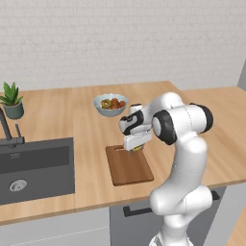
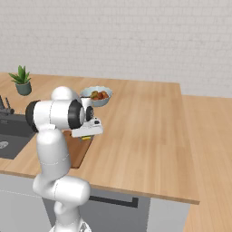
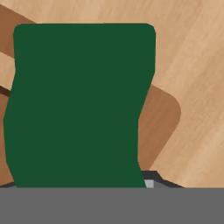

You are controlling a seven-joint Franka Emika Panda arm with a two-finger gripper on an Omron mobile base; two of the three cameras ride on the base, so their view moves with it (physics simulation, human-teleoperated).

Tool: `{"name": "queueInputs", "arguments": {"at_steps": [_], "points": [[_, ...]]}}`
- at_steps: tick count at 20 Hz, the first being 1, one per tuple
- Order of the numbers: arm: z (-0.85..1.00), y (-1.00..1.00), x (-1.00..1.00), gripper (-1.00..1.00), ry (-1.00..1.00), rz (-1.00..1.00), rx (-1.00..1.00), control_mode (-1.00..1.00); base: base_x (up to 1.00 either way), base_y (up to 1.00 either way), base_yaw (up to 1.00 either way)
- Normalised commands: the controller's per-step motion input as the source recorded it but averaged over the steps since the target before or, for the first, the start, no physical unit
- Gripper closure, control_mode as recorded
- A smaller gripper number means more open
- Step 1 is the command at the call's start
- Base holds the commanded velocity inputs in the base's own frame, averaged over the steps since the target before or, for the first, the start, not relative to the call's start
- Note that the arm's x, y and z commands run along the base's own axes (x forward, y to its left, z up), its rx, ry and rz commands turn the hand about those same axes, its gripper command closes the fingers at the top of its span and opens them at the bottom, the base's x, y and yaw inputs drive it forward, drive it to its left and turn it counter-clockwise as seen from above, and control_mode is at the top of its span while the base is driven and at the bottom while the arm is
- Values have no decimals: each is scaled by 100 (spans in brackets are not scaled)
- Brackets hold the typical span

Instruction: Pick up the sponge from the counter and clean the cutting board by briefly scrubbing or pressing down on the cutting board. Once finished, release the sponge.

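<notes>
Holds fruit: bowl (image 1: 110, 104) on worktop (image 1: 57, 115), behind board (image 1: 128, 166). Sits in pot (image 1: 14, 111) by sink (image 1: 36, 168): plant (image 1: 10, 93). Bends forward and down over board's far end: arm. Pinches sponge (image 1: 137, 149) just above board: tool (image 1: 136, 149). Fills hand view: sponge's green face.
</notes>
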Motion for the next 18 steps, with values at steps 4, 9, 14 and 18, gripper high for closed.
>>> {"name": "queueInputs", "arguments": {"at_steps": [4, 9, 14, 18], "points": [[-31, -23, 51, 100, -8, 0, 4, -100, 0, 0, 0], [-79, -32, -86, 100, 1, 0, 0, -100, 0, 0, 0], [-75, -46, -100, 100, 0, 0, 0, -100, 0, 0, 0], [-76, -48, -100, 100, 0, 0, 1, -100, 0, 0, 0]]}}
